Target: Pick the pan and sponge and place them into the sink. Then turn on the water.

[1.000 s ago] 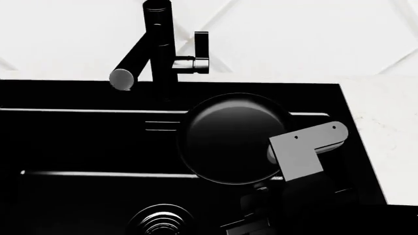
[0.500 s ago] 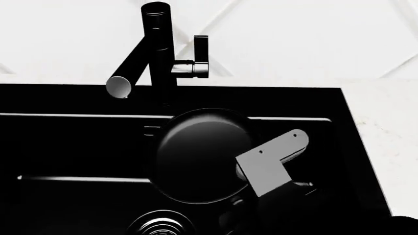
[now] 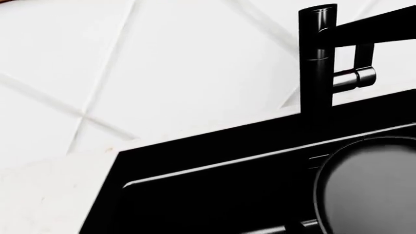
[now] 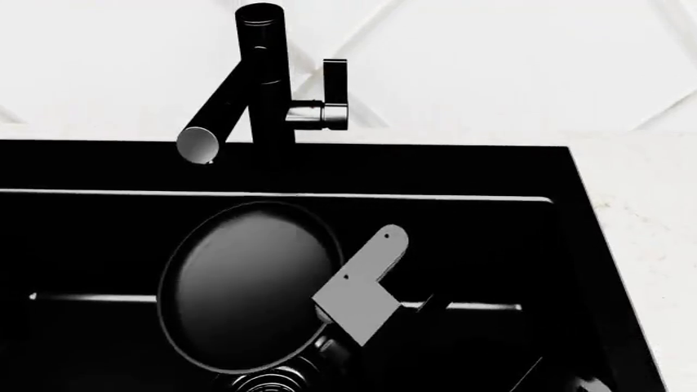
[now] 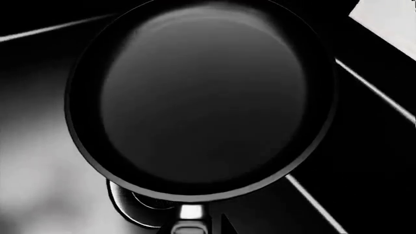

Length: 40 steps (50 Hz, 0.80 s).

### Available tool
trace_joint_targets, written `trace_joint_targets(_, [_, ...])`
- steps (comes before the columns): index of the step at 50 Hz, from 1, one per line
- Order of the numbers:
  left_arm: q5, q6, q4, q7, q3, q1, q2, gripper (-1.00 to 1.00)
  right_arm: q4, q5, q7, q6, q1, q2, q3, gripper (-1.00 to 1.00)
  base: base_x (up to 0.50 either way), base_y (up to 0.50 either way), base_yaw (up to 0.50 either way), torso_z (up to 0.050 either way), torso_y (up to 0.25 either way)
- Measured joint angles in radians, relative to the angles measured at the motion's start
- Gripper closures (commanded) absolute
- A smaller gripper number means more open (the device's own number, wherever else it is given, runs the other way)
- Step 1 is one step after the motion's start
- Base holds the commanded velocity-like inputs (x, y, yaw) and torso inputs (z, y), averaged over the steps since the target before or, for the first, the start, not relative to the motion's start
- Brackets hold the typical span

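Pan (image 4: 245, 286) over sink (image 4: 98, 167); drain (image 5: 140, 207) visible head and right wrist views only.

The pan (image 4: 245, 287) is glossy black with a soft grey sheen across its inside, and the sink (image 4: 98, 237) around it is black too, its stepped ledges marked only by thin pale lines of light. The faucet (image 4: 261, 73) is black with a pale grey round spout end and a silvery-grey band on its side lever. The wall (image 4: 490, 57) behind is white, crossed by faint grey diagonal lines, and the counter (image 4: 654, 212) at the sink's right edge is off-white with faint speckling.
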Motion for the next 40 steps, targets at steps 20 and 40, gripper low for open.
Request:
trace_joint_targets(20, [-0.015, -0.011, 0.011, -0.001, -0.027, 0.012, -0.006, -1.0, 0.574, -0.212, -0.263, -0.326, -0.008, -0.243, -0.153, 1.0, 0.0, 0.0, 0.0, 0.001, 0.002])
trace_joint_targets(40, [-0.019, 0.003, 0.003, 0.001, -0.04, 0.031, -0.013, -1.0, 1.022, -0.26, -0.375, -0.516, -0.018, -0.416, -0.171, 1.0, 0.0, 0.0, 0.0, 0.001, 0.001])
